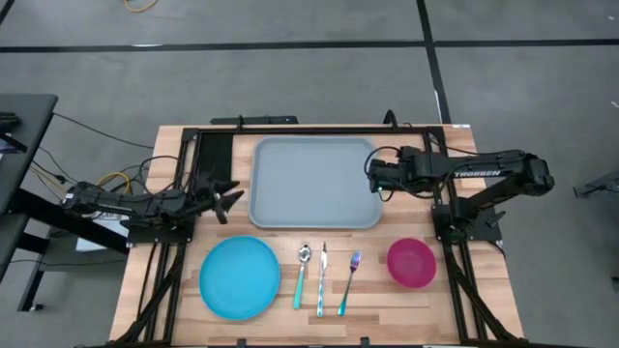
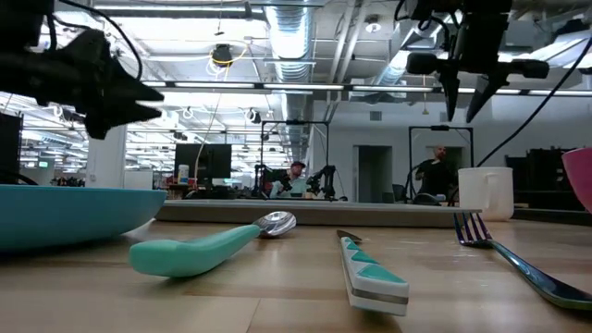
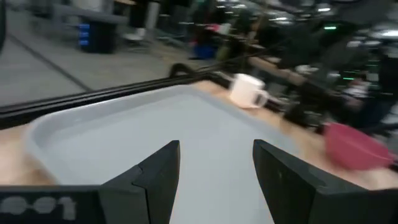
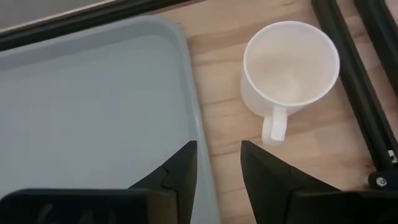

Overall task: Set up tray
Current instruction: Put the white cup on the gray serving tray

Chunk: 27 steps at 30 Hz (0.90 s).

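Observation:
The grey-blue tray (image 1: 314, 184) lies flat on the far middle of the wooden table. My left gripper (image 1: 232, 200) hangs level off the tray's left edge, open and holding nothing, and looks across the tray (image 3: 155, 137). My right gripper (image 4: 219, 158) is open and slants down over the tray's right rim (image 4: 198, 118), with nothing between its fingers. A white mug (image 4: 289, 68) stands upright on the table just right of the tray. In the high view my right gripper (image 1: 371, 178) covers the mug.
Along the near edge lie a round blue plate (image 1: 240, 277), a teal-handled spoon (image 1: 302, 273), a knife (image 1: 322, 280), a fork (image 1: 348, 282) and a pink bowl (image 1: 411, 262). Black frame rails (image 1: 319, 129) run along the table's far edge and sides.

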Available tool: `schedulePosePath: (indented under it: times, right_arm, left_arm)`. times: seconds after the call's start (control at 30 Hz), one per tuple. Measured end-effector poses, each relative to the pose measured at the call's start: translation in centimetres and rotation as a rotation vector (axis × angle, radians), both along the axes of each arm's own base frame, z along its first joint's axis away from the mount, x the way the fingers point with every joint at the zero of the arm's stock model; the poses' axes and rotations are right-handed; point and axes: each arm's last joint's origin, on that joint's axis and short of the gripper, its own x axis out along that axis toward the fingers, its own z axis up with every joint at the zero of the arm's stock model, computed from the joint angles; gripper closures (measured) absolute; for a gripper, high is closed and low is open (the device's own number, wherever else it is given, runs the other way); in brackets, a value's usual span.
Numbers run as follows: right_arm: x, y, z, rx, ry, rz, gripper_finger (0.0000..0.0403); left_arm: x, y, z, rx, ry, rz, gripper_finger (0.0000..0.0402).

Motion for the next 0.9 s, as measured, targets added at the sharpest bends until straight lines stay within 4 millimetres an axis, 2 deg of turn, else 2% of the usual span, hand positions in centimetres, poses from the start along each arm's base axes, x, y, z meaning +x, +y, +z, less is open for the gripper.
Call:
schedulePosePath:
  times: [0.1, 0.37, 0.53, 0.7, 0.9]
  right_arm:
    - [0.2, -0.5, -0.6, 0.01, 0.049, -0.019, 0.0286]
    - [1.1, -1.3, -3.4, 0.075, 0.3, -0.051, 0.0286]
    - [1.7, -1.7, -4.9, 0.122, 0.38, -0.078, 0.0286]
    - [0.8, -1.4, -6.7, 0.159, 0.376, -0.142, 0.0286]
    - [-0.1, -1.3, -7.7, 0.158, 0.243, -0.179, 0.0286]
  left_arm:
    - [0.2, 0.0, -0.3, -0.02, 0.021, 0.012, 0.021]
    - [0.5, -0.5, -0.3, -0.09, 0.01, -0.17, 0.021]
    - [0.5, -0.6, -0.3, -0.136, -0.011, -0.185, 0.021]
    - [0.5, -0.6, -0.3, -0.138, -0.009, -0.188, 0.021]
    - [0.5, -0.6, -0.3, -0.138, -0.004, -0.187, 0.021]
